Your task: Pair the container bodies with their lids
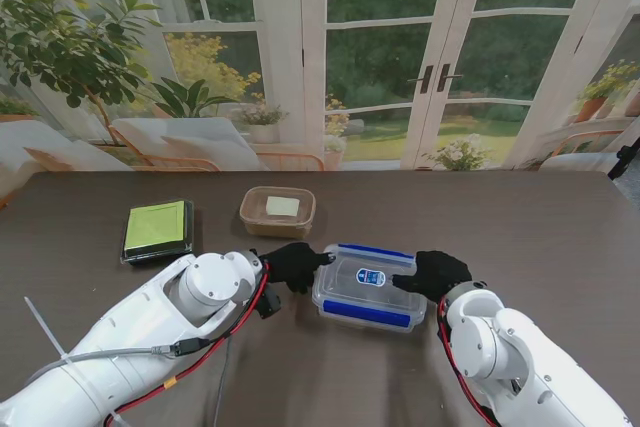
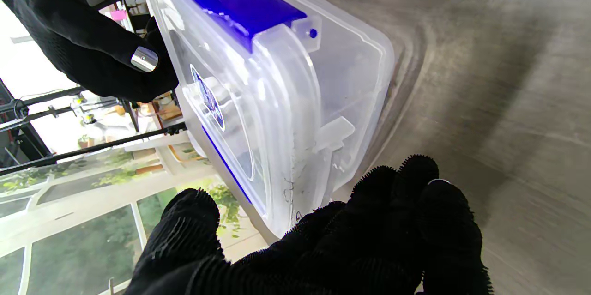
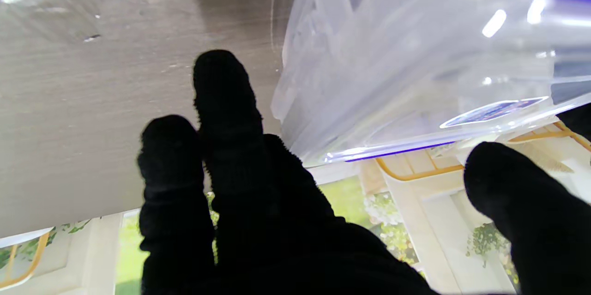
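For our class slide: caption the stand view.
Both hands, left hand and right hand, flank the lidded clear container.

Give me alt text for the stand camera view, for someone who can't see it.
Two black-gloved robot hands, left hand and right hand, rest at either end of a clear lidded container with blue clips on a dark table. Farther from me sit a brown tray and, to its left, a green-topped box.

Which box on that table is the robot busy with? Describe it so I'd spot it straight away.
On the dark wooden table, look at the middle near the robot, between its two black-gloved hands: the left hand and right hand flank a clear plastic container. Unlike the brown tray and green-topped black box farther back, it has blue side clips.
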`<action>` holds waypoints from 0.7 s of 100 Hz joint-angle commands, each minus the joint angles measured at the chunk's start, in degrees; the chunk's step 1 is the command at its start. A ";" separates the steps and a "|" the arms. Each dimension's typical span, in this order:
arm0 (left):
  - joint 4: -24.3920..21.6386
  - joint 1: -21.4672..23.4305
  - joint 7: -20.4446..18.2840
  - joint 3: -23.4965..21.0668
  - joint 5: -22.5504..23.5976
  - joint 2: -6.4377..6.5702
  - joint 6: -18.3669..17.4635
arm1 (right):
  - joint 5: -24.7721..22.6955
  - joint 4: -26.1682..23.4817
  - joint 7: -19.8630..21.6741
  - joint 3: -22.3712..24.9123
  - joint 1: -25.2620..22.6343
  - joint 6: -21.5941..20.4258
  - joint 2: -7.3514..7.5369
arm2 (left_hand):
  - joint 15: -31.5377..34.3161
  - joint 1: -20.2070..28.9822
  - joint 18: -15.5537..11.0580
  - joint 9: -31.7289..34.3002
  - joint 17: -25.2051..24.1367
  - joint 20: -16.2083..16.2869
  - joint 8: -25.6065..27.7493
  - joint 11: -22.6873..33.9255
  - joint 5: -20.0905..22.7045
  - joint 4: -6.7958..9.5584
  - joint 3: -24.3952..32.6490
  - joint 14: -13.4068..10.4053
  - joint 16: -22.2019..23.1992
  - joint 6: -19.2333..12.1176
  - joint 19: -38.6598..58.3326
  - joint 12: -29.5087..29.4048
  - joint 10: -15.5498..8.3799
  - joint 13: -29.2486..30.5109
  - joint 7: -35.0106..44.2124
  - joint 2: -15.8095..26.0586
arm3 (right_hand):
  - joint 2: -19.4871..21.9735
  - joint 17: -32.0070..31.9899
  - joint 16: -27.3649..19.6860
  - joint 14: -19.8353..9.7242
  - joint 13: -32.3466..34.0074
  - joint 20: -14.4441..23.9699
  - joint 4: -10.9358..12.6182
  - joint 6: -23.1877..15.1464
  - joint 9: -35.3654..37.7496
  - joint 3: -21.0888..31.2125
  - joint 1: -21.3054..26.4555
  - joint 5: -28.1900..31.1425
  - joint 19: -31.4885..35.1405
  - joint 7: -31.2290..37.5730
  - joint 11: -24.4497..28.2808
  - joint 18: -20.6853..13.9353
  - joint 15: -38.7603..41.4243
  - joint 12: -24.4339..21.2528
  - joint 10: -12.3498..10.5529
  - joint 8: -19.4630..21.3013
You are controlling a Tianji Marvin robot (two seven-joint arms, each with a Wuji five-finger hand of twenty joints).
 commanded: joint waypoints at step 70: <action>2.69 -5.43 -2.54 3.89 -2.94 -4.83 -3.71 | 6.34 1.17 -4.04 -0.05 0.09 -5.25 -3.42 | -0.69 1.28 -6.37 -1.10 -2.04 -1.74 0.61 0.42 4.18 -0.48 0.05 0.37 -0.65 -7.25 -2.22 -0.58 -4.80 -1.44 5.14 -1.07 | -2.35 -0.19 -0.53 -0.15 -2.66 1.66 -0.55 -31.34 -1.51 3.96 0.54 -7.94 -0.69 -2.25 1.98 0.75 1.26 -0.27 -28.41 -1.30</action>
